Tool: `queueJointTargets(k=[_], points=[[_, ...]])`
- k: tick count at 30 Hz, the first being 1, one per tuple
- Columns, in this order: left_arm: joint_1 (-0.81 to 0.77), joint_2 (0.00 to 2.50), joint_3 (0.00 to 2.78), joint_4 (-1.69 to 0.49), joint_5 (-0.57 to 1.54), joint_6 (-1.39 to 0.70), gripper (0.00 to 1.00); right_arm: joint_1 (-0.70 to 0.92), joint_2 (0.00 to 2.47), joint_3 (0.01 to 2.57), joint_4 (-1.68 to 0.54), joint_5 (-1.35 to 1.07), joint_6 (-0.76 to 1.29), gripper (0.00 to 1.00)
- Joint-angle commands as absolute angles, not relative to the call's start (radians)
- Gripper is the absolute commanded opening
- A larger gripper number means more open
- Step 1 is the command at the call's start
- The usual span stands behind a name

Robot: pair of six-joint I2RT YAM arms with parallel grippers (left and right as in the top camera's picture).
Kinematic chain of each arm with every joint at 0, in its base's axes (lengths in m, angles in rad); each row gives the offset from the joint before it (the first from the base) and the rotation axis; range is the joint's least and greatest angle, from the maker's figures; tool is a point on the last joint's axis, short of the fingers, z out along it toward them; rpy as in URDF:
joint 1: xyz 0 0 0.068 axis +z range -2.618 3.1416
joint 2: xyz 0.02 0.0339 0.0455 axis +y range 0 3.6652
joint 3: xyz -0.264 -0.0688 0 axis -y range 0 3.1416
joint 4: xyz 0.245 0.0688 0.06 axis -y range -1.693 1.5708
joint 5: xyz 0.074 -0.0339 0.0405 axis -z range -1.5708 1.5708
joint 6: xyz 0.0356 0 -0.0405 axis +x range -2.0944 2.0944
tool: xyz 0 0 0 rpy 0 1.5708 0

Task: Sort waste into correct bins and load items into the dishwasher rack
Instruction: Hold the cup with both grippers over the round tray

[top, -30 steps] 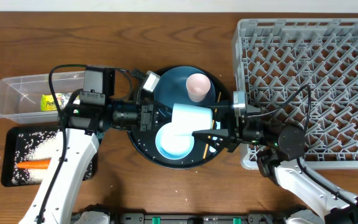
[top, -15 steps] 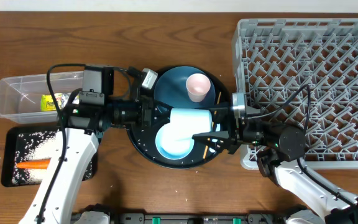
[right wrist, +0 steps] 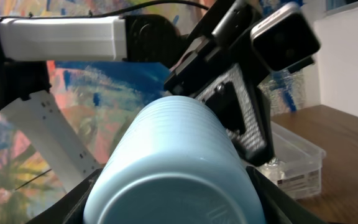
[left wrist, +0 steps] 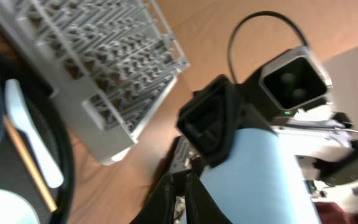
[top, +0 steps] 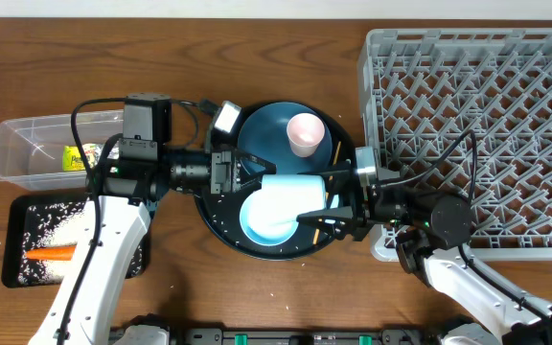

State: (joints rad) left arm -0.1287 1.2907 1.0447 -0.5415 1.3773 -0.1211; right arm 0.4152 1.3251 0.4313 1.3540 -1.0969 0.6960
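**Held item.** The light-blue cup (top: 290, 187) lies on its side in the air above the round black tray (top: 209, 225). Its long axis runs left to right, base toward the right arm and mouth toward the left arm.

**End effectors.**
- The right end effector (top: 316, 194) straddles the cup body near the base, one finger on each side, and appears to clamp it.
- The left end effector (top: 250, 178) is pressed together at the mouth end. Whether the cup wall is pinched between its tips cannot be told.

**Governing relation.** The dishwasher rack (top: 487, 96) stands on the desk (top: 257, 57) directly to the right of the right end effector, behind the cup's base. The right arm is the nearer one. I judge that the next move is a carry to the right, and that the left tips must first be clear of the rim.

**Containers.**
- The clear tub (top: 27, 144) holds the snack wrapper (top: 80, 156).
- The shallow black tray (top: 12, 273) holds rice grains (top: 60, 222) and the carrot (top: 51, 255).
- The round tray carries the dark-blue plate (top: 266, 129), with the pale-pink cup (top: 305, 132) on it, and the light-blue bowl (top: 262, 222) below the held cup.
- The pale-blue utensil (left wrist: 33, 140) and the chopstick (left wrist: 30, 168) lie side by side on the rack side of that tray.
- No crockery is visible in the rack.
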Motion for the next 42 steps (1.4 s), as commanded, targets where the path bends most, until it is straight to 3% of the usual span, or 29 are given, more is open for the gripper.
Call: queueJointTargets(k=[1,10,15,27,33,42], points=[[-0.139,1.287,1.048,-0.534,1.556,-0.158,0.09,0.411,1.329,0.451,1.334,-1.051,0.69,0.29],[-0.139,1.287,1.048,-0.506,1.571,-0.224,0.1,0.411,1.329,0.451,1.259,-1.047,0.649,0.28],[-0.117,1.287,1.048,-0.487,1.48,-0.223,0.09,0.411,1.329,0.451,1.274,-1.027,0.649,0.28],[0.108,1.287,1.048,-0.569,1.454,-0.219,0.06,0.356,1.326,0.455,1.32,-1.029,0.714,0.25],[0.047,1.287,1.048,-0.779,1.454,-0.034,0.06,0.356,1.326,0.455,1.319,-1.028,0.713,0.24],[-0.026,1.287,1.048,-0.786,1.493,-0.027,0.06,0.356,1.326,0.455,1.295,-1.033,0.713,0.22]])
